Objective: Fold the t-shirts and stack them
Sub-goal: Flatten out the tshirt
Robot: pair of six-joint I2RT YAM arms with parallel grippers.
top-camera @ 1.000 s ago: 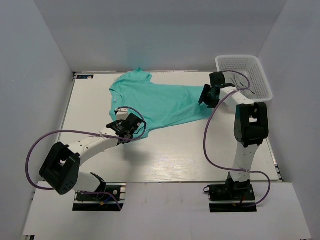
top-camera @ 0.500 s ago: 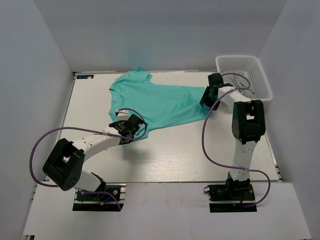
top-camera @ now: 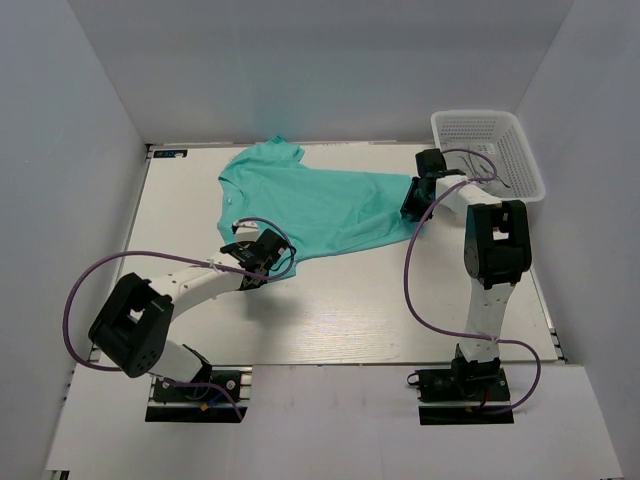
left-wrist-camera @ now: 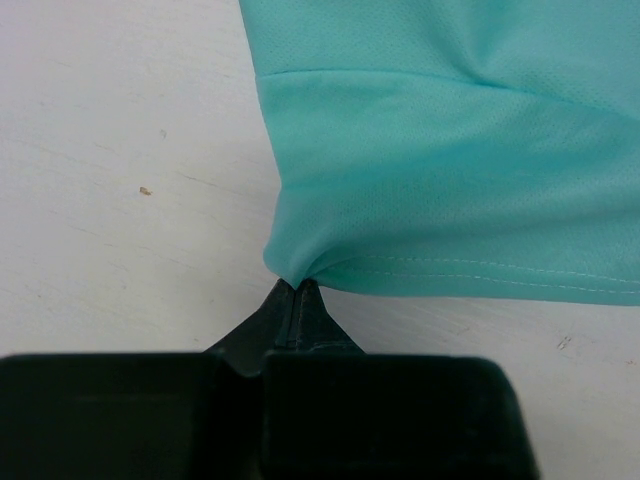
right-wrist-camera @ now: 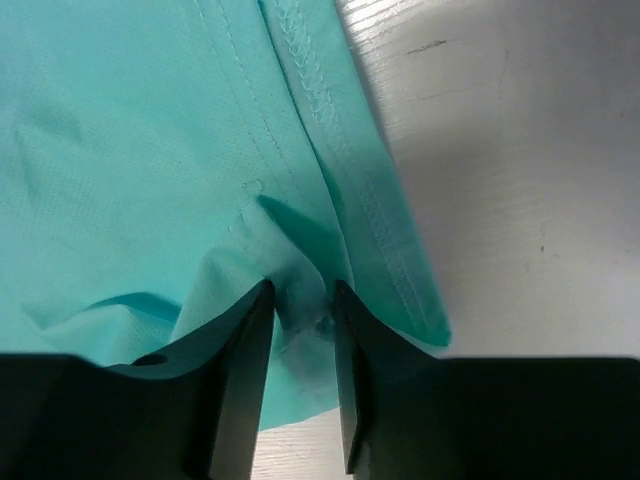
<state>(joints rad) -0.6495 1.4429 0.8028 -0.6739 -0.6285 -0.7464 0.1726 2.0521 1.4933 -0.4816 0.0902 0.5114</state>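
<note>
While a turquoise t-shirt [top-camera: 320, 205] lies spread across the far half of the white tabletop [top-camera: 350, 310], collar toward the far left and hem toward the right, two robot arms reach to it from the near edge. On the left arm [top-camera: 190, 285], the left jaws are pressed together, pinching a stitched corner of cloth at the shirt's near left edge. On the right arm [top-camera: 495, 250], the right jaws stand apart, one on either side of a small pucker of cloth just inside the hem corner at the shirt's right end. A white mesh basket [top-camera: 520, 160] sits at the far right, apart from the shirt
</note>
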